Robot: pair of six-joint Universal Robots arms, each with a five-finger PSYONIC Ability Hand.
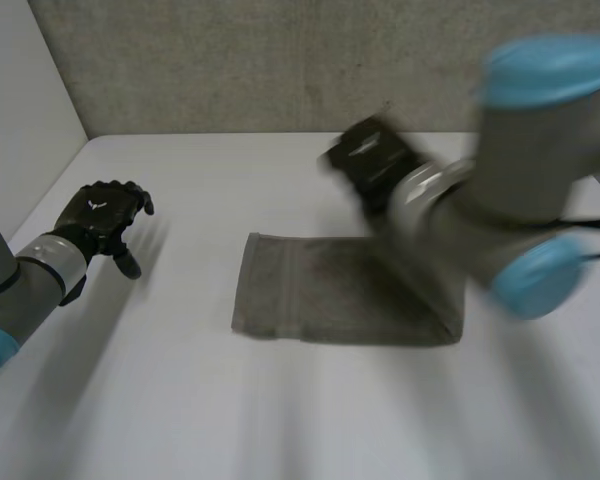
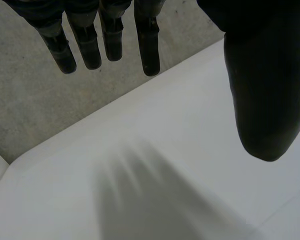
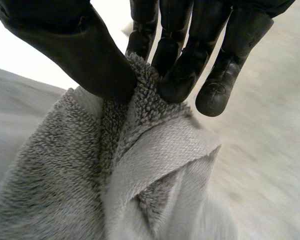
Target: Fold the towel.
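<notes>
Towel on bench: right hand pinches corner, lifted to fold over; left hand spread, clear at left.

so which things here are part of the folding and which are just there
In the job: towel; right hand, pinching it.
Just there: left hand, open, apart from the towel; table; wall.

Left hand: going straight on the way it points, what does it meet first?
Likely the tabletop; the left hand points slightly down towards it with nothing between, though depth is unclear.
</notes>
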